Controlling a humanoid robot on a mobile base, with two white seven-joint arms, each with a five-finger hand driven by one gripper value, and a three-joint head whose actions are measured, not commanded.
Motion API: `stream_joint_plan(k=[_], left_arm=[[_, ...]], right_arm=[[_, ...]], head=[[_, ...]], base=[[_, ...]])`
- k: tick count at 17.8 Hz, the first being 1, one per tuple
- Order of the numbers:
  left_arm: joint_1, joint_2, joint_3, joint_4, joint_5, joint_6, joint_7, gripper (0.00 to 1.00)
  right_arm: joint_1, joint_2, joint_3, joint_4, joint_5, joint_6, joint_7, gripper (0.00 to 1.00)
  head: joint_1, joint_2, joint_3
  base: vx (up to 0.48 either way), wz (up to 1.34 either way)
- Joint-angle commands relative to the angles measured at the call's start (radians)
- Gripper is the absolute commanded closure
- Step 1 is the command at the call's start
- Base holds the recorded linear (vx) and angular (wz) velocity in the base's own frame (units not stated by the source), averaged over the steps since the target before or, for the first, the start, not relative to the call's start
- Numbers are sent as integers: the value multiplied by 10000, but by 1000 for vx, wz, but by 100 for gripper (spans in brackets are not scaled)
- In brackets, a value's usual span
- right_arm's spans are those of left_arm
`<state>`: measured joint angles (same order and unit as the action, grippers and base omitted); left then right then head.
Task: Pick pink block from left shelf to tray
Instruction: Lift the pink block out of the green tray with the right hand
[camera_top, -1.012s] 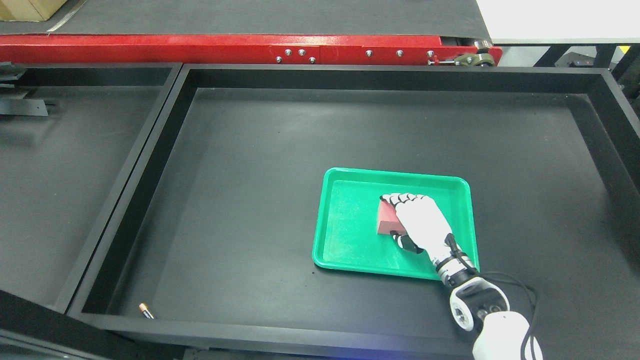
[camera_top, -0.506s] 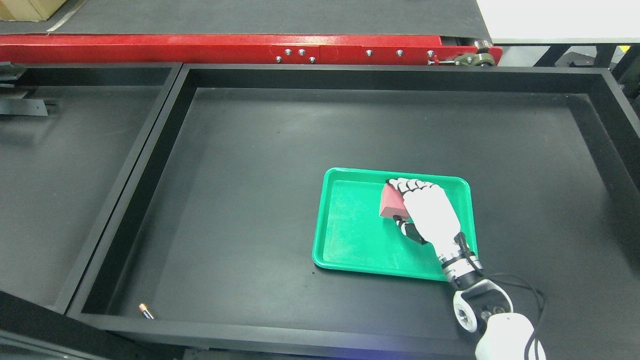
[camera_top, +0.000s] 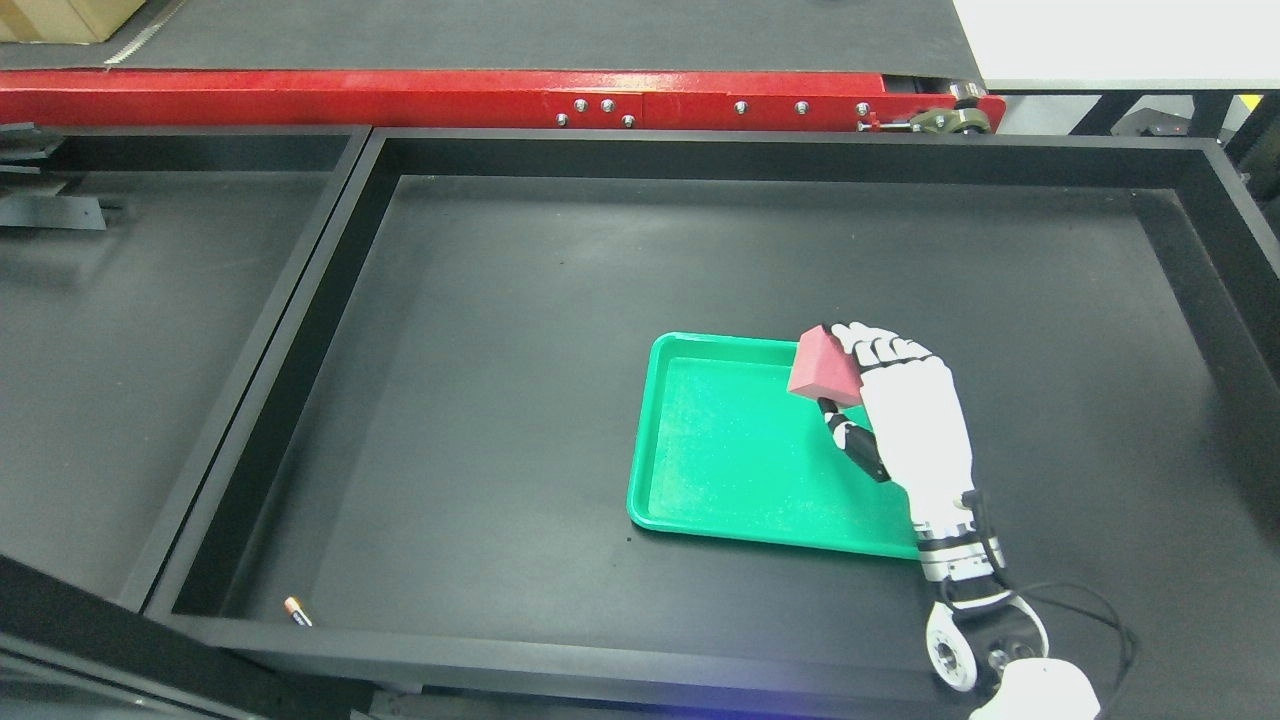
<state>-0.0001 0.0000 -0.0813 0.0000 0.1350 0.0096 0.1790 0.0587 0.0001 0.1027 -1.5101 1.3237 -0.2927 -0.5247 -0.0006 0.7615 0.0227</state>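
The robot's right hand (camera_top: 905, 415), white w/ black joints, comes in from the lower right and has its fingers (camera_top: 880, 345) clamped on the pink foam-like block (camera_top: 824, 367), thumb under it, the others curled over the top right side. The block is wedge-ish or boxy, tilted, 1 corner pointing up-left; it sits at the hand's upper-left tip, over the far rim area of the shallow green plastic tray (camera_top: 730, 470). It looks lifted off the tray floor, not resting on it, though contact can't be ruled out from this 1 view. So the block is still w/in the tray's outline, near its back right part, and the open tray floor lies down-left of the fingers. My read: the current step is lifting the block off the tray, and the key relation is that the block's free lower-left edge faces the tray floor while the palm is on the right. Risk: letting go here could land it on the rim and tip it out onto the black shelf floor (camera_top: 520, 330). Left arm not seen.
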Motion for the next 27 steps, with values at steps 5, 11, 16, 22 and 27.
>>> stream_joint_plan(k=[5,11,16,22,27], left_arm=[[-291,175,0,-175,0,-4,5,0],[-291,175,0,-175,0,-4,5,0],[-291,175,0,-175,0,-4,5,0],[-291,175,0,-175,0,-4,5,0],[-291,175,0,-175,0,-4,5,0]], right_arm=[[686,-175,-368,-1252,-812,-3,-336,98],[778,-175,-368,-1252,-873,-3,-321,98],[885,-175,-368,-1252,-950,-3,-336,97],[916,-175,-368,-1252,-1119,-3,-336,97],[916,-175,-368,-1252,-1241,-3,-321,97]], head=[[0,0,0],[0,0,0],[0,0,0],[0,0,0],[0,0,0]], base=[[-85,118],[-163,162],[-164,290],[-165,605],[-209,668]])
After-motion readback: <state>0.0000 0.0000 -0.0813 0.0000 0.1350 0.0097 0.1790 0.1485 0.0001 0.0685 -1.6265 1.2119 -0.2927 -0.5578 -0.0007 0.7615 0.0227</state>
